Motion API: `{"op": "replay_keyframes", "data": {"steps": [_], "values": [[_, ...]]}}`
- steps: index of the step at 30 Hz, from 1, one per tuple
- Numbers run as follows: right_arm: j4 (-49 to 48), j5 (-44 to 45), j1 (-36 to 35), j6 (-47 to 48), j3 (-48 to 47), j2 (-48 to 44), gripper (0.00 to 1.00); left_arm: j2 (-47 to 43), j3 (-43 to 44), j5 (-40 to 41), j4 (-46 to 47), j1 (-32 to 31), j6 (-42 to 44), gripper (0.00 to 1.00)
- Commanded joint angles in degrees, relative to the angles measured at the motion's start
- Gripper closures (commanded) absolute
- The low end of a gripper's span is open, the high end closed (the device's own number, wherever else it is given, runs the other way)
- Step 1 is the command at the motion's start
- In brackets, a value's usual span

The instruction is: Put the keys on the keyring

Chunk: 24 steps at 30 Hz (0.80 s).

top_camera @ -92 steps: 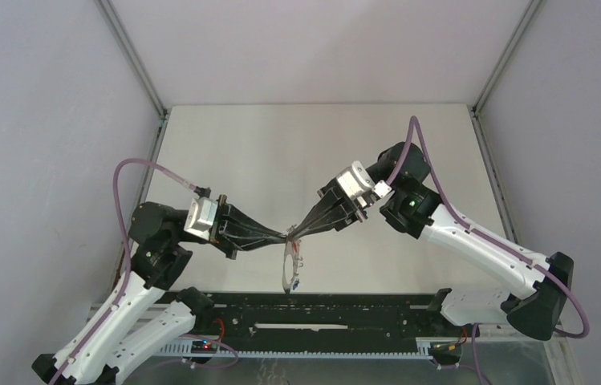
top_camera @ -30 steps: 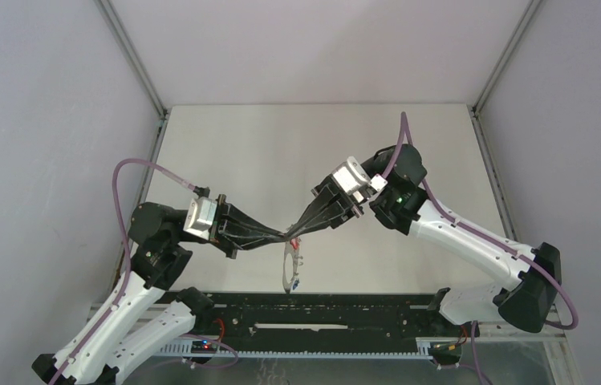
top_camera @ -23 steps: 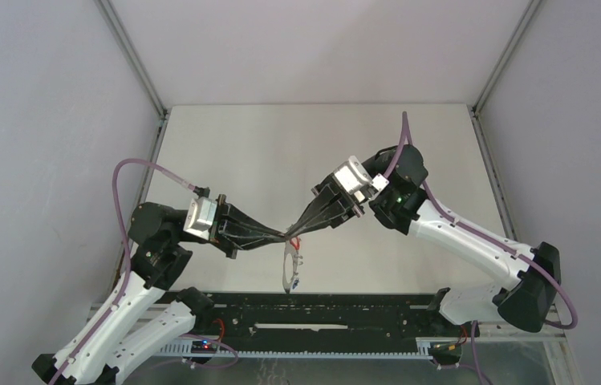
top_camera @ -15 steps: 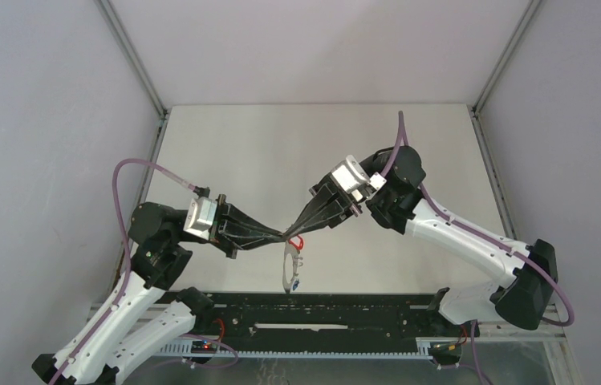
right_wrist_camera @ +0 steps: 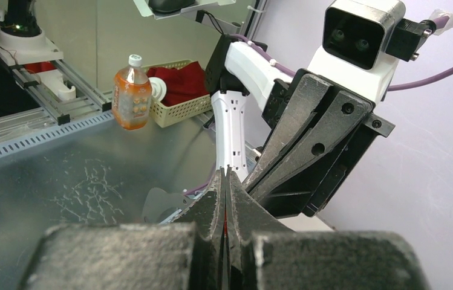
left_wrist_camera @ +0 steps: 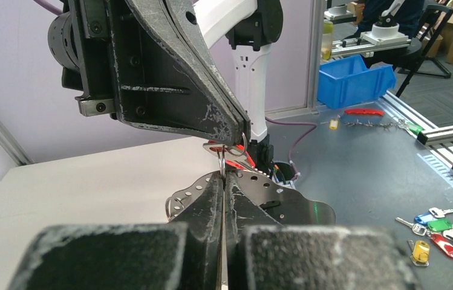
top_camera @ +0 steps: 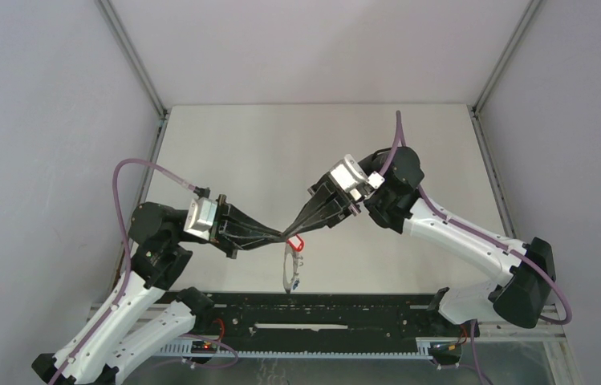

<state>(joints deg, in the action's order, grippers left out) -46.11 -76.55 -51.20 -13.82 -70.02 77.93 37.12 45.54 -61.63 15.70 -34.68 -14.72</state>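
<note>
Above the worktop (top_camera: pixel 225 144), midway between my arms, my left jaws are pinched shut on the ring (top_camera: pixel 290 263). It hangs below them with the blue key (top_camera: pixel 295 282) apparently at its bottom. My right jaws are clamped on the red key (top_camera: pixel 296 241), right at the ring's top. The ring feels like light, stiff, slick metal. I judge the plastic head the surest hold, since the thin wire could twist or slip.

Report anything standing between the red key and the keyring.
Nothing visible does. The right end effector holds the red key right against the keyring, whose top the left end effector pinches; the two tips nearly touch there.
</note>
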Motion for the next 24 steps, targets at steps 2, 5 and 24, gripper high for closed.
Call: {"op": "replay_keyframes", "data": {"steps": [2,5,24], "values": [[-1.24,1.87,1.26,-1.40,-0.04,0.14,1.00,-0.33,2.80,-0.64,1.12,-0.87,1.35,1.00],[-2.81,1.27,2.92,-3.90,-0.05,-0.49,1.00,-0.46,2.76,-0.86,0.75,-1.00,1.60,1.00],[-36.15,-4.66,5.01,-34.01,-0.05,5.46,1.00,0.67,4.35,2.90,1.92,-1.01,-2.24,1.00]]}}
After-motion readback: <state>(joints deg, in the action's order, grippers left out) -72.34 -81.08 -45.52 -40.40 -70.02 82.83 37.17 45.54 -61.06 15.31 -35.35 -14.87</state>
